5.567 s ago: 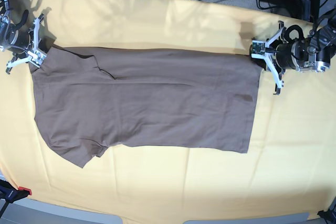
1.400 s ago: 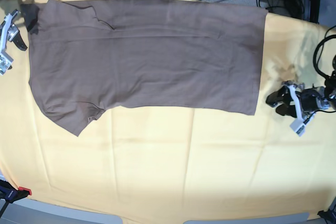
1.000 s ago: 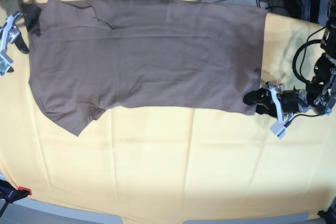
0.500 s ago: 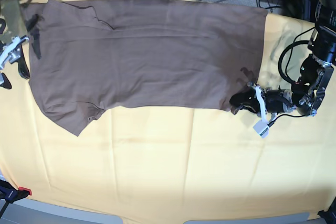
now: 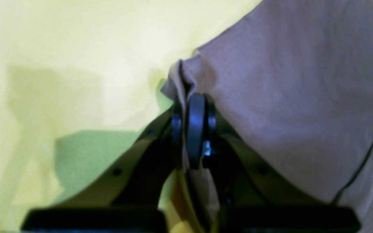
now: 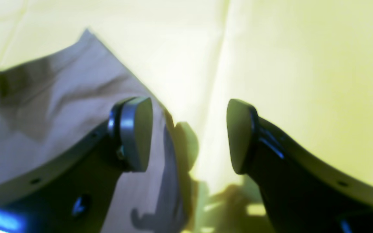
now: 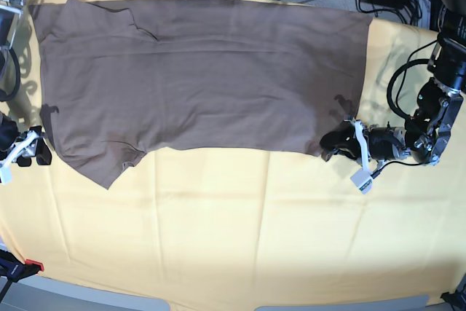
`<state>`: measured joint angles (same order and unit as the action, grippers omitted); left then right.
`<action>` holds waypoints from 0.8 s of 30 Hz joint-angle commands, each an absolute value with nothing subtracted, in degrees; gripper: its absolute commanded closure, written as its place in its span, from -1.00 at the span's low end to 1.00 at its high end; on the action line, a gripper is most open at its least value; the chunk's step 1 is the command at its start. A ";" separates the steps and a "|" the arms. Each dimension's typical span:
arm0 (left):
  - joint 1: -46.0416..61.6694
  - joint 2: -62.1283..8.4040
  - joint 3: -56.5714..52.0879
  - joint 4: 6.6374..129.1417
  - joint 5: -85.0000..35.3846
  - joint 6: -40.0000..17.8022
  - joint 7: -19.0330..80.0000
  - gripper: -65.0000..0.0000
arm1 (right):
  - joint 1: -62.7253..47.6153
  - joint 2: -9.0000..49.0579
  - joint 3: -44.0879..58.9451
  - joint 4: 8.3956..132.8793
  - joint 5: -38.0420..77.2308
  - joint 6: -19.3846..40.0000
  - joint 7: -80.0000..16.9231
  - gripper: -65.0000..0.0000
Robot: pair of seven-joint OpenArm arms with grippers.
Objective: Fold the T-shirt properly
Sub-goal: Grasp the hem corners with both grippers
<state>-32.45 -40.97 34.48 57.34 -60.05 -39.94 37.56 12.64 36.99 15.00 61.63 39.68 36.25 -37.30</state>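
The T-shirt [image 7: 204,78] lies partly folded on the yellow cloth [image 7: 240,238]. The left gripper [image 5: 189,106] is clenched on the shirt's bottom corner, with a fold pinched between its jaws. The right gripper [image 6: 189,132] is spread wide at the sleeve edge, grasping nothing.

No readable text, labels, brands or numbers in any view; the T-shirt [image 7: 204,78] is plain.
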 commanded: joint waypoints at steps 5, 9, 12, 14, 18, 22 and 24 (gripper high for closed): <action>-34.02 -41.91 34.06 57.84 -60.23 -40.00 37.34 1.00 | 22.20 37.28 13.58 47.07 42.48 36.69 -36.23 -0.17; -34.02 -41.89 34.06 57.84 -60.27 -40.00 37.32 1.00 | 24.45 35.29 13.58 40.14 46.78 39.68 -39.66 -0.17; -34.02 -41.89 34.06 57.84 -60.23 -40.00 37.32 1.00 | 24.43 33.39 13.54 40.05 46.96 40.00 -44.42 -0.16; -34.02 -41.91 34.06 57.84 -60.18 -40.00 37.34 1.00 | 24.43 32.97 13.54 40.05 48.29 40.00 -46.70 -0.16; -34.04 -42.09 34.06 57.84 -59.09 -40.00 36.86 1.00 | 24.45 33.71 13.54 40.07 49.95 40.00 -47.64 0.14; -34.20 -42.19 34.04 57.84 -58.92 -40.00 35.81 1.00 | 24.47 34.46 13.54 40.07 49.95 40.00 -47.62 0.82; -34.57 -42.15 34.06 57.84 -58.92 -40.00 35.79 1.00 | 24.47 34.44 13.54 40.07 49.71 40.00 -46.83 1.00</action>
<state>-32.64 -41.10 34.48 57.36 -58.61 -39.94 36.47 23.18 33.15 13.47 39.55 49.52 39.90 -47.40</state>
